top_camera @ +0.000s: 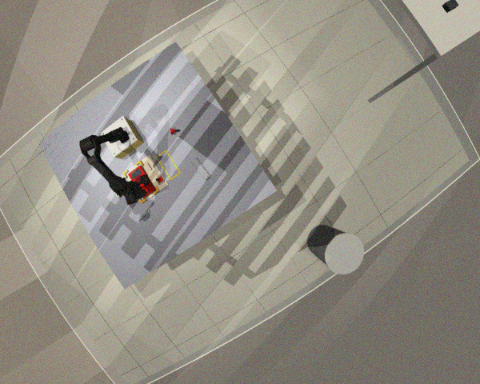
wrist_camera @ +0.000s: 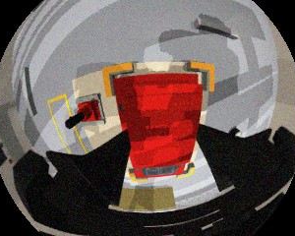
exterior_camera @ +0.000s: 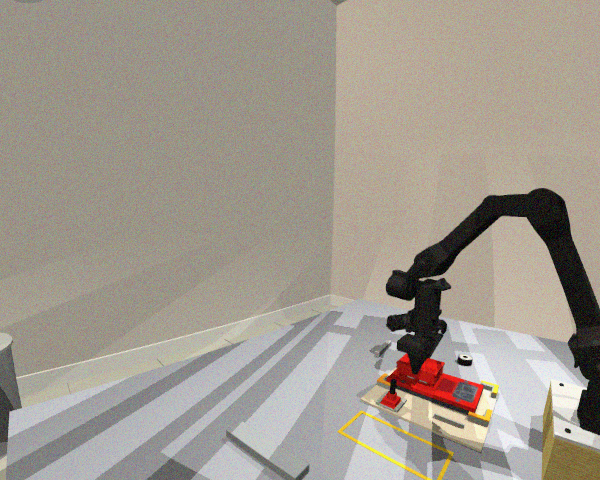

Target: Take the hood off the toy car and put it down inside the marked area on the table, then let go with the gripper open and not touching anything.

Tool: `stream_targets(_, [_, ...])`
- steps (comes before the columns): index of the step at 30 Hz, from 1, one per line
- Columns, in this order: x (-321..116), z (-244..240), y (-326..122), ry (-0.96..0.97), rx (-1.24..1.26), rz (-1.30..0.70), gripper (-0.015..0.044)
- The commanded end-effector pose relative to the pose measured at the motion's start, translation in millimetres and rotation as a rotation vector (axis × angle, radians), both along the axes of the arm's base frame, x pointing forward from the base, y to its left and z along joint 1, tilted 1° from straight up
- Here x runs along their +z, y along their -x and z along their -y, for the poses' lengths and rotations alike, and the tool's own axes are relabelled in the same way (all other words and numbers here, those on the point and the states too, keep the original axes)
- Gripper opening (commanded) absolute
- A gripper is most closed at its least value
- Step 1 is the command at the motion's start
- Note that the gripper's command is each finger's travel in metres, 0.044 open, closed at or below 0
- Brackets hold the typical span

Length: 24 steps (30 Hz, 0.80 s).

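The toy car is a long red body with a grey panel, lying on a beige board. The hood is the raised red block on its end away from the arm's base. My gripper points down and is shut on the hood, one finger on each side; the hood is still over the car. The far finger is hidden in the exterior view. The marked area is a yellow outline on the table beside the board, with nothing inside it.
A red block with a black lever stands on the board between car and outline. Orange and yellow brackets hug the car's corners. A grey bar lies beyond the outline. A black-and-white ring lies behind the car.
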<state>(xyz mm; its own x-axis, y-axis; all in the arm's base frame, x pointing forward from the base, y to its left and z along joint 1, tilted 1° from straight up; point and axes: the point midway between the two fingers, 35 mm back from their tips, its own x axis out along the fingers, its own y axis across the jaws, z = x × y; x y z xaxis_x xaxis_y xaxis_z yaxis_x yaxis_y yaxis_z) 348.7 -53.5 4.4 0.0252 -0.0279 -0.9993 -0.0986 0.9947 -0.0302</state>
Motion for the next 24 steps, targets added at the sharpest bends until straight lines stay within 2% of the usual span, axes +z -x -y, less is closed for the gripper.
stream_targets(1, [3.0,0.0,0.0,0.001,0.0,0.0,0.0])
stream_targets(18, [14.4,-0.4,0.4,0.0,0.0,0.0,0.0])
stream_targets(24, [38.4,-0.9,0.1,0.0,0.0,0.0,0.0])
